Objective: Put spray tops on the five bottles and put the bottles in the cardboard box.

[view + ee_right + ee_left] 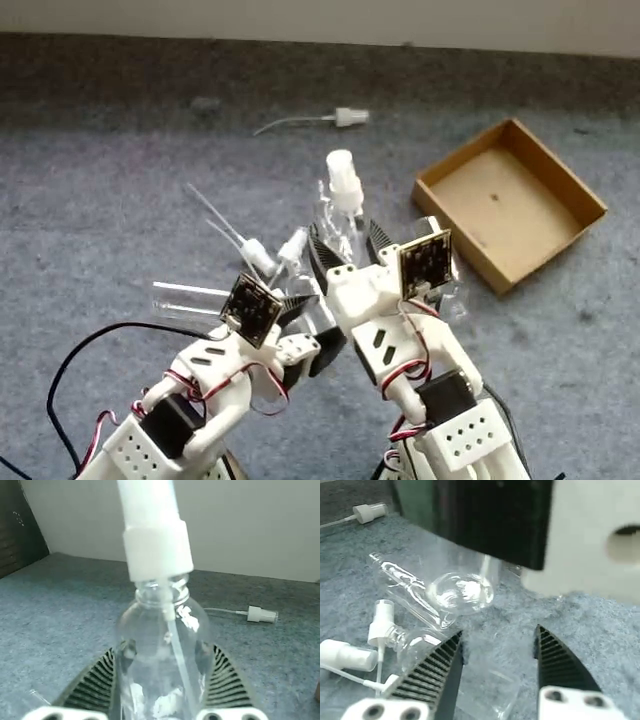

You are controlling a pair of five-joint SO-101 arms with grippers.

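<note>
My right gripper (347,236) is shut on a clear bottle (338,214) that stands upright, a white spray top (342,176) sitting in its neck. In the right wrist view the bottle (160,635) sits between the ribbed fingers (95,680), and the spray top's (156,540) tube runs down inside. My left gripper (498,632) is open above the carpet beside it. In front of it lie clear bottles (457,592) and three loose spray tops (382,625) (345,655). The cardboard box (560,180) lies to the right and holds nothing.
Another loose spray top (345,117) with its tube lies far back on the grey carpet. A clear bottle (190,295) lies left of the left arm. The right arm's body (520,520) hangs close over the left gripper.
</note>
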